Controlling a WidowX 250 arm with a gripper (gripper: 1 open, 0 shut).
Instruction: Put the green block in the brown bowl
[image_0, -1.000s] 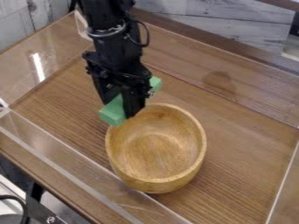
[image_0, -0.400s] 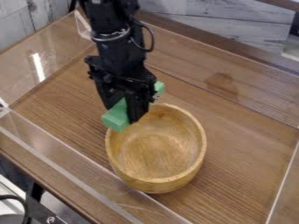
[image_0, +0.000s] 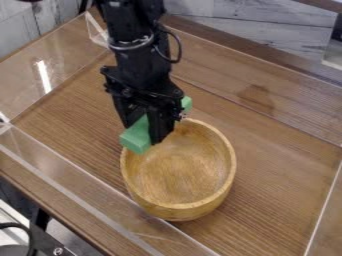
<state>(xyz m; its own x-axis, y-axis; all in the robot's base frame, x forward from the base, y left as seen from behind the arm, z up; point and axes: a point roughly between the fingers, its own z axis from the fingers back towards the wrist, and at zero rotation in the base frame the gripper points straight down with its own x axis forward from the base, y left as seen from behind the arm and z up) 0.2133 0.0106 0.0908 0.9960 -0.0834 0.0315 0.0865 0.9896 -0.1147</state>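
Near the center of the frame, the gripper (image_0: 152, 123) is clamping the block (image_0: 139, 135), its green body tilting over the upper-left rim of the bowl (image_0: 179, 172); the arm (image_0: 130, 35) is reaching down from the top edge.

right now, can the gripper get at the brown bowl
Probably yes: the gripper is already at the rim of the brown bowl with the green block, and nothing seems to stand between.

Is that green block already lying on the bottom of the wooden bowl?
No, the green block is up in the robot's hand, at the bowl's far-left rim.
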